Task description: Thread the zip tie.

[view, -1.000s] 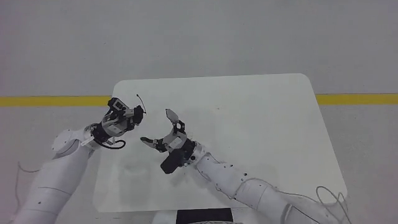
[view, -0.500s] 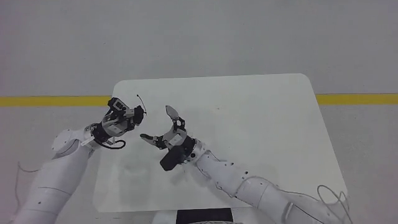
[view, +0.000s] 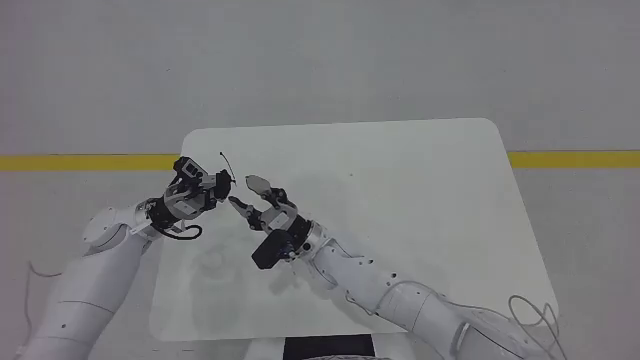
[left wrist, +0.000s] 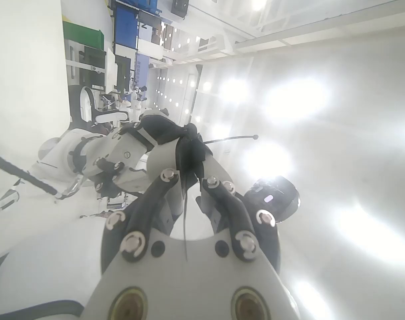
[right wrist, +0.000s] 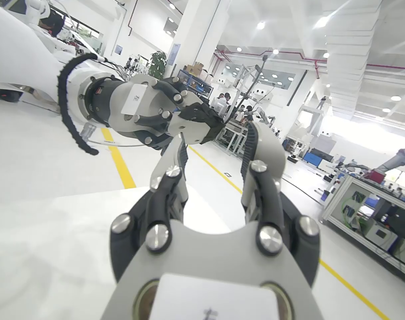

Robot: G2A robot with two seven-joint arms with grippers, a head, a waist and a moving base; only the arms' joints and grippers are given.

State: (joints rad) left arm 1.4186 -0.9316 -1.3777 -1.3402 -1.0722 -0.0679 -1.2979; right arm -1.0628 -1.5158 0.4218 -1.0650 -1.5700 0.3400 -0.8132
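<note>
The left gripper (view: 218, 186) is clenched on the zip tie (view: 226, 163) and holds it above the left corner of the surface (view: 420, 190). The thin free end pokes out past its tips, probably so that the other arm can reach it. The right gripper (view: 247, 193) hangs just beside it, half open and grasping nothing. The left gripper's dark fingertips (right wrist: 205, 123) cover much of the tie, which could hamper a clean pinch. A yellow floor line (view: 560, 159) runs beyond the surface.
</note>
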